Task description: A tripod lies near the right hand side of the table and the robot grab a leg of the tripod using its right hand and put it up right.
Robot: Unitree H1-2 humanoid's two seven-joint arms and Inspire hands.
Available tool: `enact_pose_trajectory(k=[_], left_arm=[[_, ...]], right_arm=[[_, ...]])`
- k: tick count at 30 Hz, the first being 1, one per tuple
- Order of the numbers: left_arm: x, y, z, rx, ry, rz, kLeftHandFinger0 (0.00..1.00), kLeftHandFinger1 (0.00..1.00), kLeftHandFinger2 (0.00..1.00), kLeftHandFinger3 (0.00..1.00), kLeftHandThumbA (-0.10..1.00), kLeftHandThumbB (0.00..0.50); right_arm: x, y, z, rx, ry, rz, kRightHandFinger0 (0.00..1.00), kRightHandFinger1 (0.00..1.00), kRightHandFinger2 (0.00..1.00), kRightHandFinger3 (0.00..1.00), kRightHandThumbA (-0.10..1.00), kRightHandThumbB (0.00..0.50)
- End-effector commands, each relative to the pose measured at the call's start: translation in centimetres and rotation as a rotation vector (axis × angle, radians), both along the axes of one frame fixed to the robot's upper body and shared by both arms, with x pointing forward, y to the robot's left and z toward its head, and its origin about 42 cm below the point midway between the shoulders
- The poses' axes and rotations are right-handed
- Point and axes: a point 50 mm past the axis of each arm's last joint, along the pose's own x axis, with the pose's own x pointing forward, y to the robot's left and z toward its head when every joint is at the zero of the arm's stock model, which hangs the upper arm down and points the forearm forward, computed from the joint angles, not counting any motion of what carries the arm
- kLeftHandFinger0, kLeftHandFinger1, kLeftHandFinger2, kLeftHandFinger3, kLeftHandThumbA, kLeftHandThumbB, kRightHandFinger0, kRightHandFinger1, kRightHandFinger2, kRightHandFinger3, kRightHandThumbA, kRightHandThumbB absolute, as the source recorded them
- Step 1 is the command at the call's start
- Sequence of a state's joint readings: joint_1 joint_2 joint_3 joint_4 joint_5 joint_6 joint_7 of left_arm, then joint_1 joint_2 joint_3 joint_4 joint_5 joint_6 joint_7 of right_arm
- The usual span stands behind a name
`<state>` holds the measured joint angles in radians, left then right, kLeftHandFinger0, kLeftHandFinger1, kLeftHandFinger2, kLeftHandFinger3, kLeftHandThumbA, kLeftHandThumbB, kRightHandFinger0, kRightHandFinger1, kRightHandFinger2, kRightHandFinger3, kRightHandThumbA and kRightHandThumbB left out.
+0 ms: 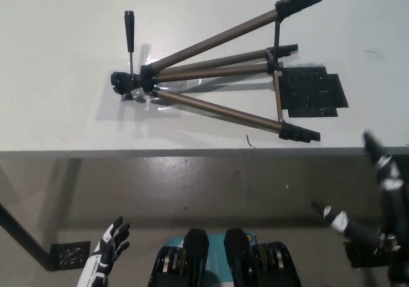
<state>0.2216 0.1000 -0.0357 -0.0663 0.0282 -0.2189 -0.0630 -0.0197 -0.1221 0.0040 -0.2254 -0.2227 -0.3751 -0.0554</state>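
Lying flat on the white table point(57, 108), the tripod point(211, 76) has its legs splayed toward the right edge and its head and handle pointing left, so nothing is grasped yet. Judging by this, the reach is the step in hand. The black right hand point(374, 204) hangs below the table's front edge, fingers spread and empty, well apart from the nearest leg point(230, 111). Next it must rise over the edge and close around that leg. The white left hand point(108, 248) rests low, fingers loosely apart.
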Motion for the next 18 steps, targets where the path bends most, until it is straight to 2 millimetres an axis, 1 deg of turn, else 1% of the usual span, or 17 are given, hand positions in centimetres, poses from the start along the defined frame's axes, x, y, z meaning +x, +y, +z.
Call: enact_pose_trajectory(k=[1, 2, 3, 4, 5, 7, 8, 10, 11, 12, 14, 16, 17, 18], left_arm=[[0.2, 0.1, 1.2, 0.026, -0.084, -0.026, 1.00, 1.00, 1.00, 1.00, 1.00, 0.500], [0.2, 0.0, 1.2, 0.028, -0.082, -0.024, 1.00, 1.00, 1.00, 1.00, 1.00, 0.500], [0.2, 0.0, 1.2, 0.030, -0.080, -0.023, 1.00, 1.00, 1.00, 1.00, 1.00, 0.500], [0.2, 0.0, 1.2, 0.031, -0.077, -0.025, 1.00, 1.00, 1.00, 1.00, 1.00, 0.500], [0.2, 0.0, 1.2, 0.026, -0.077, -0.027, 1.00, 1.00, 1.00, 1.00, 1.00, 0.500], [0.3, 0.1, 1.2, 0.026, -0.079, -0.026, 1.00, 1.00, 1.00, 1.00, 1.00, 0.500], [0.3, 0.1, 1.2, 0.026, -0.079, -0.028, 1.00, 1.00, 1.00, 1.00, 1.00, 0.500], [0.3, 0.2, 1.2, 0.033, -0.079, -0.031, 1.00, 1.00, 1.00, 1.00, 1.00, 0.500], [0.3, 0.3, 1.2, 0.031, -0.079, -0.031, 1.00, 1.00, 1.00, 1.00, 1.00, 0.500], [0.4, 0.3, 1.2, 0.033, -0.076, -0.032, 1.00, 1.00, 1.00, 1.00, 1.00, 0.500], [0.5, 0.3, 1.2, 0.037, -0.077, -0.035, 1.00, 1.00, 1.00, 1.00, 1.00, 0.500], [0.5, 0.2, 1.2, 0.032, -0.081, -0.036, 1.00, 1.00, 1.00, 1.00, 1.00, 0.500], [0.6, 0.2, 1.2, 0.034, -0.082, -0.036, 1.00, 1.00, 1.00, 1.00, 1.00, 0.500], [0.4, 0.3, 0.9, 0.044, -0.084, -0.037, 1.00, 1.00, 1.00, 1.00, 1.00, 0.500]], right_arm=[[1.2, -0.5, 8.7, -0.259, -0.250, -0.140, 1.00, 1.00, 1.00, 1.00, 1.00, 0.500], [1.7, -0.5, 10.8, -0.266, -0.277, -0.123, 1.00, 1.00, 1.00, 1.00, 1.00, 0.500], [2.0, -0.5, 12.1, -0.273, -0.282, -0.115, 1.00, 1.00, 1.00, 1.00, 1.00, 0.500], [2.7, -0.6, 13.9, -0.301, -0.289, -0.116, 1.00, 1.00, 1.00, 1.00, 1.00, 0.500], [3.9, -0.7, 16.3, -0.359, -0.307, -0.137, 1.00, 1.00, 1.00, 1.00, 1.00, 0.500], [5.0, -0.6, 18.4, -0.445, -0.308, -0.177, 1.00, 1.00, 1.00, 1.00, 1.00, 0.500], [5.7, -0.4, 19.8, -0.476, -0.303, -0.182, 1.00, 1.00, 1.00, 1.00, 1.00, 0.500], [7.7, 0.7, 23.4, -0.541, -0.315, -0.173, 1.00, 1.00, 1.00, 1.00, 1.00, 0.500], [8.7, 1.3, 24.8, -0.556, -0.312, -0.154, 1.00, 1.00, 1.00, 1.00, 1.00, 0.498], [9.8, 2.2, 26.2, -0.609, -0.295, -0.158, 1.00, 1.00, 1.00, 1.00, 1.00, 0.495], [10.7, 2.9, 27.2, -0.659, -0.273, -0.170, 1.00, 1.00, 1.00, 1.00, 1.00, 0.498], [13.1, 4.9, 29.2, -0.740, -0.244, -0.158, 1.00, 1.00, 1.00, 1.00, 1.00, 0.500], [13.6, 5.3, 29.7, -0.764, -0.233, -0.162, 1.00, 1.00, 1.00, 1.00, 1.00, 0.500], [14.5, 6.2, 30.3, -0.797, -0.203, -0.160, 1.00, 1.00, 1.00, 1.00, 1.00, 0.500]])
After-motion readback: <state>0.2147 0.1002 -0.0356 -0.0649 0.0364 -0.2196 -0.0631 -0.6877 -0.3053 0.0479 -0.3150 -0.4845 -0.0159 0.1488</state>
